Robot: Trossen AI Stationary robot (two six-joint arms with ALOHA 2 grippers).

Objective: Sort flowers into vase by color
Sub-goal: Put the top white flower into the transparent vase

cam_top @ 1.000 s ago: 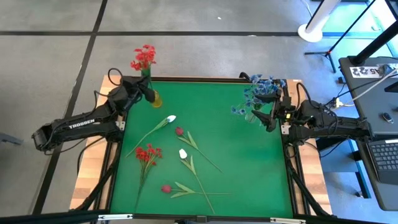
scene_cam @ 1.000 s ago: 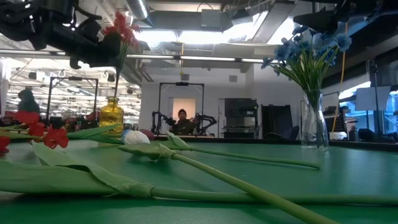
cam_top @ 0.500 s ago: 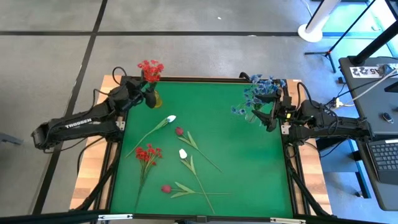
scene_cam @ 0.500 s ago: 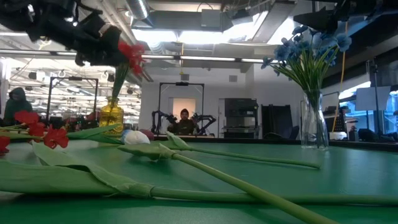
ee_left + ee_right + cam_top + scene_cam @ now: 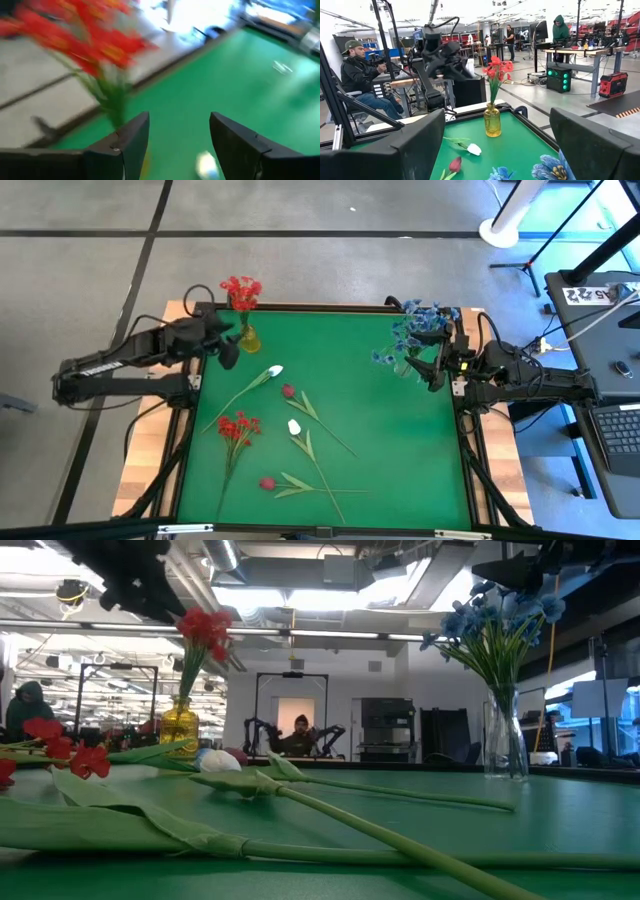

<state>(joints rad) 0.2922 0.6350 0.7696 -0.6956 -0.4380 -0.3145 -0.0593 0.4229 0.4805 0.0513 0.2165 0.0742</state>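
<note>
Right, I see the left gripper released, its fingers apart with nothing between them, sitting at the upper left of the high view just beside the yellow vase. A red stem stands upright in that vase at the mat's upper left corner. My right gripper hangs spread wide and empty at the right edge of the green mat, next to the clear vase, which holds the blue flowers in the upper right. Still lying on the mat, left of centre, are a white tulip, a dark red bud, a second white tulip, a red cluster and another dark red bud lower down.
</note>
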